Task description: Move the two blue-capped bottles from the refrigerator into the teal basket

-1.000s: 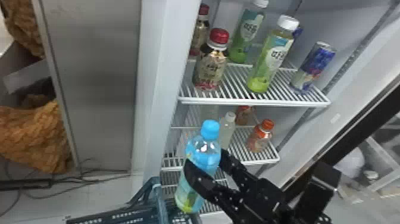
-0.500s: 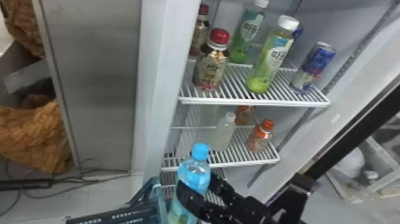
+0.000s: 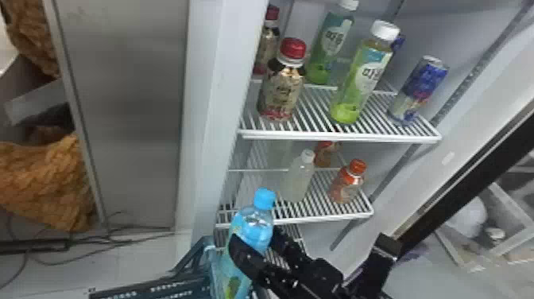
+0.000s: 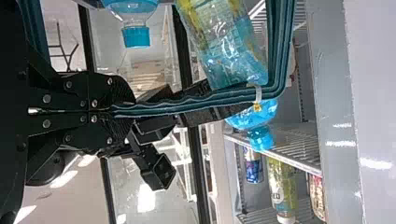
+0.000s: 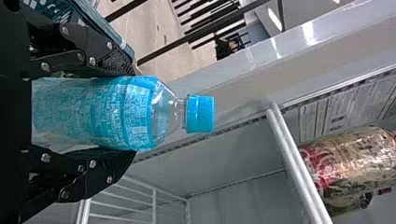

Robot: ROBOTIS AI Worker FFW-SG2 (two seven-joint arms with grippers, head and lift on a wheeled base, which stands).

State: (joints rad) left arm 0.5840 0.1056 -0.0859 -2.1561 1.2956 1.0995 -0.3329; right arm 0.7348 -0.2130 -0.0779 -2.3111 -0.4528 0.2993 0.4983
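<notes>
Right gripper (image 3: 258,238) has a blue-capped bottle (image 3: 260,222), a finger on each side of its labeled body. Cap and shoulder stick out past the fingertips. Head view: bottle is upright with a slight tilt, at the basket end nearest the refrigerator (image 3: 202,119), in front of the lower shelf's (image 3: 337,217) front left corner. Lower body overlaps the end of the teal basket (image 3: 159,290); can't tell if the base touches anything.

Left gripper (image 4: 123,111) is closed on the basket's rim (image 4: 187,105), fingers pinching it from both sides. Left wrist view: the rim crosses in front of the held bottle, near a rim corner. Second blue-capped bottle (image 4: 136,36) also shows there, cap pointing the same way as the caps in the refrigerator, base cut off; can't tell if it's inside the basket.

Upper shelf (image 3: 341,136): red-capped bottle (image 3: 280,93) near front left corner, white-capped green bottle (image 3: 359,79) by the front edge, blue can (image 3: 419,91) near front right corner. Another red-capped bottle (image 3: 268,47) and another green bottle (image 3: 331,43) are behind, toward the back edge.

Lower shelf: white-capped pale bottle (image 3: 298,179) near mid front edge, orange-capped bottle (image 3: 347,185) by front right corner, one more orange bottle (image 3: 326,153) behind them, partly hidden.
</notes>
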